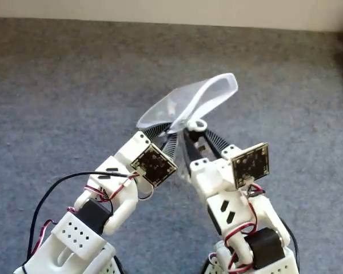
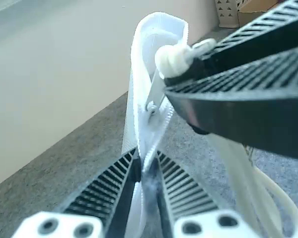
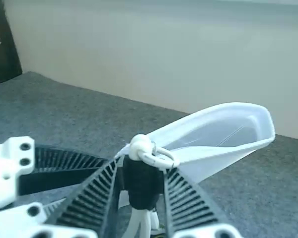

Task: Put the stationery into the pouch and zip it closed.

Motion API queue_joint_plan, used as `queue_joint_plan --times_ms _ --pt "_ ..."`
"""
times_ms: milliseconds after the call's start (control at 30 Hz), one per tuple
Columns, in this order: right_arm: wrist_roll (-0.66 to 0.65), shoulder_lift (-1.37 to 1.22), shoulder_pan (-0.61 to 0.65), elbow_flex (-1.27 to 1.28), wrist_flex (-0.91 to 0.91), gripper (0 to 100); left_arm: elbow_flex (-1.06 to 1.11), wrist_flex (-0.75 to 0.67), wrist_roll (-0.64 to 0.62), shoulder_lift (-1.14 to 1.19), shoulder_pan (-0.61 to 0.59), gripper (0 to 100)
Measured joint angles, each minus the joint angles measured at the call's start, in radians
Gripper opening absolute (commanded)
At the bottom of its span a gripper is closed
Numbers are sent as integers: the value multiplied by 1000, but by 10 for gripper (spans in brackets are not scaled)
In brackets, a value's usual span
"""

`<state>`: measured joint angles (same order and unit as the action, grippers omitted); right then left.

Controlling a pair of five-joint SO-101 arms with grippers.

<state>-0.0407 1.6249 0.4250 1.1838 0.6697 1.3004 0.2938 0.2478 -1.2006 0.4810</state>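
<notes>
Hanging over grey carpet [image 1: 57, 85], pouch [image 1: 190, 103], left gripper [image 2: 147, 166] pinching its edge, right gripper [image 3: 143, 171] clamping zipper pull [image 3: 150, 151]

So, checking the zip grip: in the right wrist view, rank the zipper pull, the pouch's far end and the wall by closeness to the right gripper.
1. The zipper pull, in the right gripper's grip.
2. The pouch's far end, out ahead of it.
3. The wall, farthest back.
</notes>
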Motion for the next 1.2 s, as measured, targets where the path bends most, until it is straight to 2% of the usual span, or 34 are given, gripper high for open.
queue_joint_plan --times_ms 267,667,967,1067,1200 --pt "-3 0 -109 115 -226 5 -2 -15 2 0 -68 5" --pt "0 2 -235 127 -310 5 -2 5 2 -31 -118 5" --pt "0 2 -229 127 -316 9 2 170 -3 -218 -146 5" --pt "0 5 -193 127 -287 74 31 172 -2 -245 -146 5" --pt "0 2 -83 123 -121 158 37 172 -2 -255 -146 5"
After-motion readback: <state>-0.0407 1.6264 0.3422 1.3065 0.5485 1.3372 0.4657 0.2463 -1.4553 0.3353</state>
